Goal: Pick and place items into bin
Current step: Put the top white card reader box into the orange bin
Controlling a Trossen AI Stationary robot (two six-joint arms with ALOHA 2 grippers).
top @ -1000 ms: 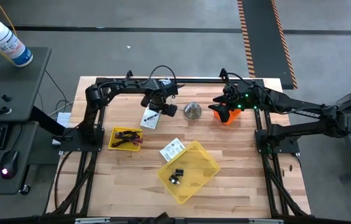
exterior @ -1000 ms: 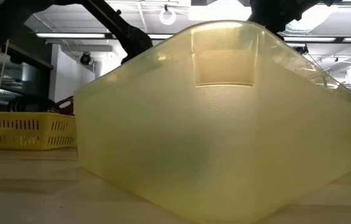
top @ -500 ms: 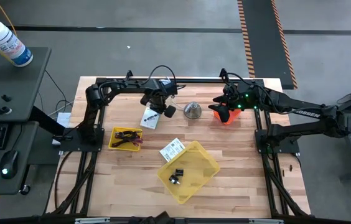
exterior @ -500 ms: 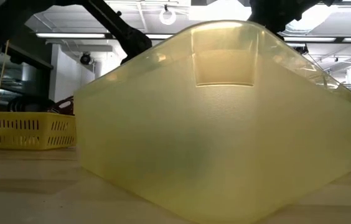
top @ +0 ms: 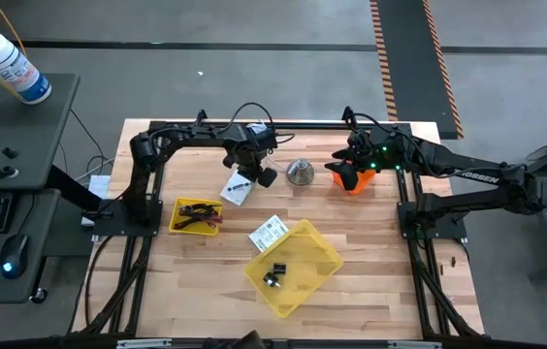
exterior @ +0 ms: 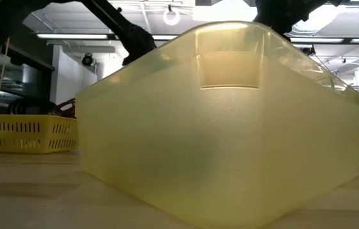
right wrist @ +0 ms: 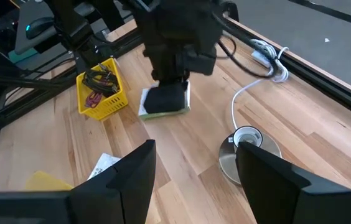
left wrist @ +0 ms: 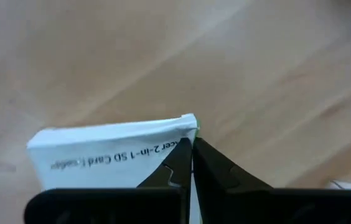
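1 white card (top: 238,187) pinched in left gripper (top: 245,181), above table (top: 370,242)

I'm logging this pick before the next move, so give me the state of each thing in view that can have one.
left gripper: shut on the white card's edge.
white card: pinched, tilted on the table.
right gripper: open, holding nothing, waiting just right of the table's middle.
yellow bin: open-topped, small black items inside.
printed label card: flat, beside the bin.
yellow basket: upright, cables inside.
silver cone: standing upright.
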